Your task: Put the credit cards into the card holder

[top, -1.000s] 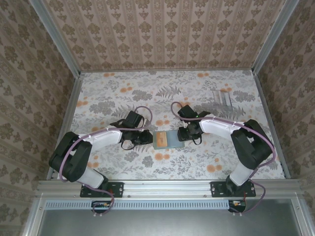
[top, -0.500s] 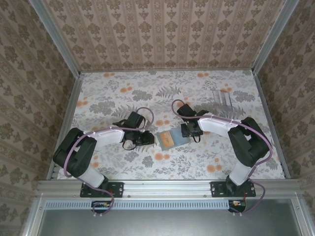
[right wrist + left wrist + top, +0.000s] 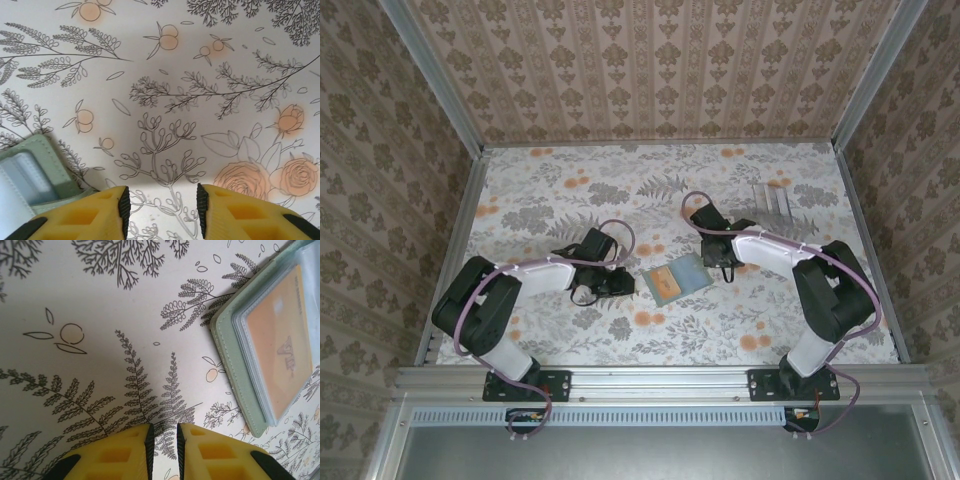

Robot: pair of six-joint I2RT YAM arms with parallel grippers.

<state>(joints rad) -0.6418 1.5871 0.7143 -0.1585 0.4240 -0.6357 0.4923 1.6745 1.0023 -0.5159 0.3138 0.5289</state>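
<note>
Card holder (image 3: pixel 678 277): lies open and flat on the bench (image 3: pixel 560 180), near the middle, between the two hands. Its long edges sit skewed to the bench edge. An orange card (image 3: pixel 665 281) shows in the half nearer the left arm; from the left wrist it reads as an orange card (image 3: pixel 282 335) behind a clear window of the card holder (image 3: pixel 231 347).

Change over the last second: the holder was square-on with both hands at its ends. It is now rotated, and both hands are off it. The right hand (image 3: pixel 717 262) has withdrawn up and away, just beside the holder's far-right corner. The left hand (image 3: pixel 623 284) has come down a little and sits apart from the holder's left edge.

Judgement: a placing or flattening step looks finished, and the hands are off the holder for now.

Left hand (image 3: pixel 165 437): fingers almost together, thin slit between them, nothing gripped.
Right hand (image 3: pixel 161 200): fingers parted a moderate way, nothing between them. A corner of the card holder (image 3: pixel 42 160) lies just left of them.

Unclear:
- A grey streaked patch (image 3: pixel 770 200) at the far right of the bench may be further cards. Too small to tell.
- The holder's right half is pale; cannot tell whether a light card sits in it.
- Both wrist views cut the holder off at the frame edge.
</note>
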